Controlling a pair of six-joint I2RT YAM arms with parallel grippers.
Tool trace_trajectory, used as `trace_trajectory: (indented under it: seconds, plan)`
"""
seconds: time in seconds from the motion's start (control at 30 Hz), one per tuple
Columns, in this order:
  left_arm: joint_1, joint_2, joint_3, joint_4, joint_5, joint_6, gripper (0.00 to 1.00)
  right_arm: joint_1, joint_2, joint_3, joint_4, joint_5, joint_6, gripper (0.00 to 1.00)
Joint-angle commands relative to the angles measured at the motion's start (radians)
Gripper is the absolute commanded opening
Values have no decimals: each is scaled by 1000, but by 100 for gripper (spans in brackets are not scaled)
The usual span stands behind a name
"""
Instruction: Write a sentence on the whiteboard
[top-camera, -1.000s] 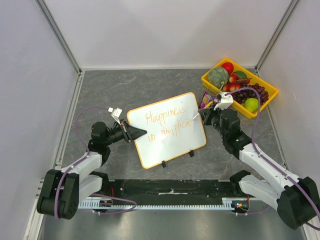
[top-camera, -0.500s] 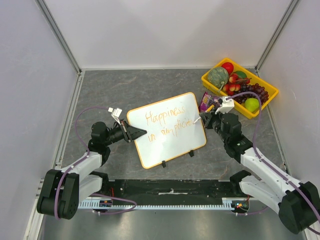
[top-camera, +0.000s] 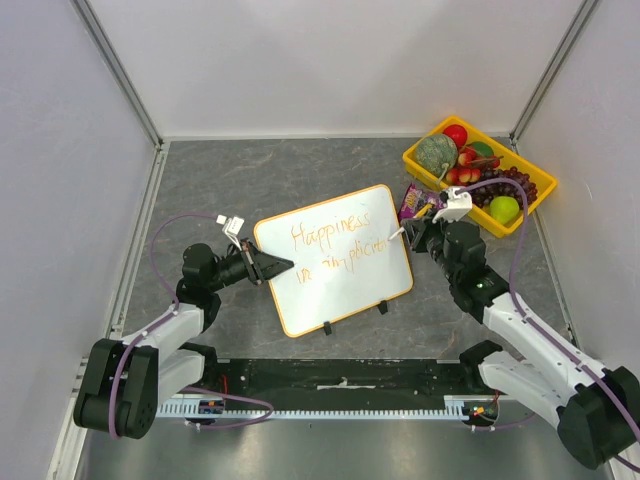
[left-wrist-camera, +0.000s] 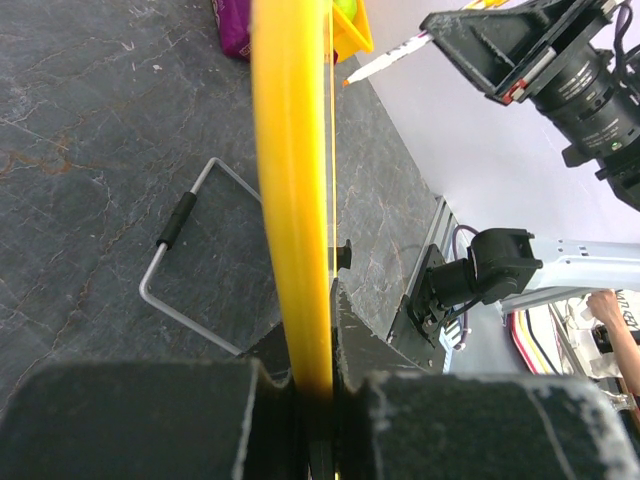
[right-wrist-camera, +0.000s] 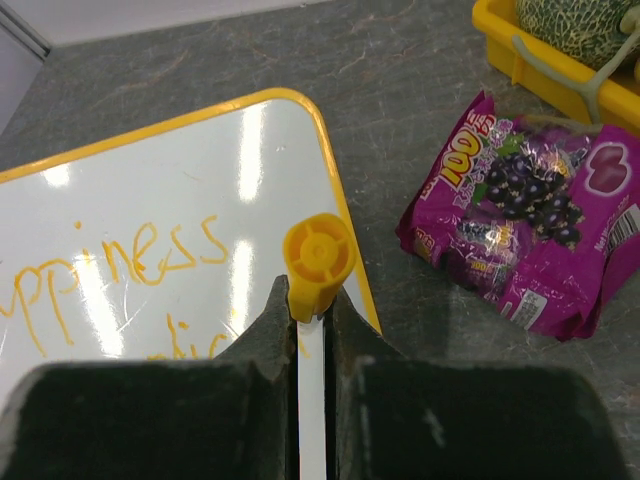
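Grey tabletop (top-camera: 300, 170): left gripper (top-camera: 272, 265) clamps the whiteboard (top-camera: 350, 292) rim; right gripper (right-wrist-camera: 310, 295), closed on a marker (right-wrist-camera: 318, 250), points leftward at the right end of the sentence (top-camera: 330, 236).

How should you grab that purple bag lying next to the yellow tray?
Probably by a thin outer edge, coming down from above. The purple bag lies flat and looks puffy in the middle, so an edge should pinch easier. Its side facing the whiteboard is free; the yellow tray crowds the other.
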Motion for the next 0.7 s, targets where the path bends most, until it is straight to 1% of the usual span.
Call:
trace_trajectory:
  seconds: [0.0, 0.33, 0.67]
  plan:
    - [-2, 6, -29, -58, -16, 176, 2, -5, 20, 73, 37, 39, -15, 0]
    - [-2, 8, -27, -58, -18, 177, 2, -10, 80, 41, 63, 33, -15, 0]
    - [-2, 11, -27, -58, -16, 176, 2, -10, 48, -22, 28, -16, -10, 0]
